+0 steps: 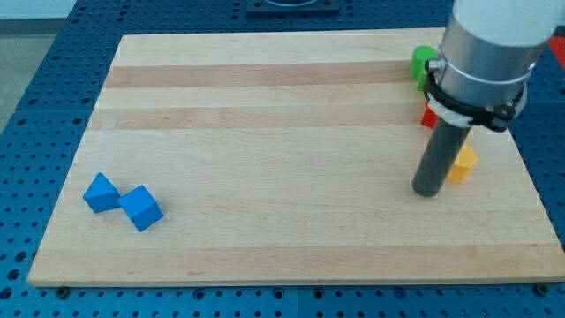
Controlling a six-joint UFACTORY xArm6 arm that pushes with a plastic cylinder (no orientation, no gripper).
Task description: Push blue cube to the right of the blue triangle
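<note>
In the camera view, my tip (427, 193) is at the worktop's (282, 97) right side, just beside a yellow block (463, 164). The blue cube (141, 208) lies far off at nine o'clock, touching the blue triangle (101, 193) on its four o'clock side. I have no fingers, only a rod holding nothing.

This looks like a robotics lab or test bench — not a home or a shop. A pale wooden board (291, 150) lies on a blue metal table (53, 97) drilled with a regular grid of mounting holes, the kind used for fixing rigs. Just above my tip (427, 193) rises the arm's thick grey housing (485, 53) — plain industrial hardware.
</note>
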